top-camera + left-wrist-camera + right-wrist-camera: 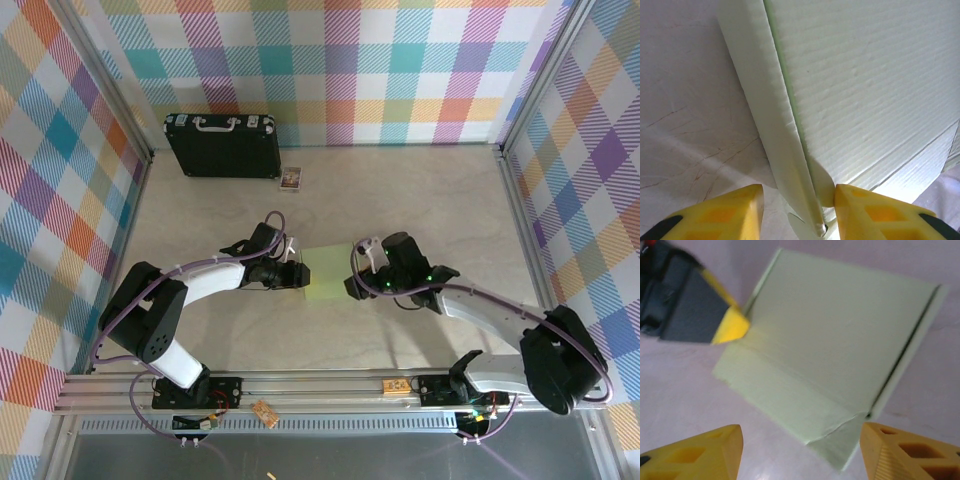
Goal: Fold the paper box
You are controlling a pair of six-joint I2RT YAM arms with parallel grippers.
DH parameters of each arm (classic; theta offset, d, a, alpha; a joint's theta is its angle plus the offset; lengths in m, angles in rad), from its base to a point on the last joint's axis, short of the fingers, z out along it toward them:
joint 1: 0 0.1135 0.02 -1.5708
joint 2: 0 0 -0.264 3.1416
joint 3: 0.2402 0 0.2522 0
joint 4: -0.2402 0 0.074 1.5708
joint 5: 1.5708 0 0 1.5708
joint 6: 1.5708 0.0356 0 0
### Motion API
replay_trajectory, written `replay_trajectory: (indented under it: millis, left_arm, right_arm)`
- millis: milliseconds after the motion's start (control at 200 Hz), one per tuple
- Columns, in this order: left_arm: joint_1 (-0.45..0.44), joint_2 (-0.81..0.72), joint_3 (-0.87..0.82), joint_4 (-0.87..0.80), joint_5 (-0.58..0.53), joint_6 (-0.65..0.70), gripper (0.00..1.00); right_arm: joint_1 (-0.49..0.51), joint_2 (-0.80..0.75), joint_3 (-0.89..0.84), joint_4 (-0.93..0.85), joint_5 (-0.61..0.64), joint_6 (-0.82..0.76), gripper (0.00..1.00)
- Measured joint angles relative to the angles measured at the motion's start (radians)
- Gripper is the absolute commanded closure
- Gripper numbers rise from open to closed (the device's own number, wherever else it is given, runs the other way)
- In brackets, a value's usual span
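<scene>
The paper box [326,274] is a pale green, flat rectangular box lying mid-table between both arms. My left gripper [296,272] is at its left edge. In the left wrist view the box's upright side flap [765,100] runs between the yellow fingers of that gripper [798,194]. The right finger touches a rounded tab, while the left finger stands clear of the flap. My right gripper [353,281] is at the box's right side and open. In the right wrist view its jaws [801,432] are wide apart, just short of the box [830,335] near corner, touching nothing. The left gripper's fingertip [732,326] meets the left edge.
A black briefcase [222,145] with a silver handle lies at the back left, with a tiny picture card [291,179] beside it. Plaid walls and metal posts close in the table on three sides. A small brown piece [263,412] lies on the front rail.
</scene>
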Motion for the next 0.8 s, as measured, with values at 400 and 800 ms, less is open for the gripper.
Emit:
replay_trajectory:
  millis: [400,800]
  left_arm:
    - [0.003,0.002,0.0,0.005,0.005,0.0,0.58]
    - [0.004,-0.041,-0.025,-0.013,-0.017,-0.031,0.47]
  right_arm:
    - [-0.098,0.332,0.24,-0.118,-0.012,0.044,0.42]
    - [-0.104,0.43,0.289,-0.134,-0.079,0.097,0.52]
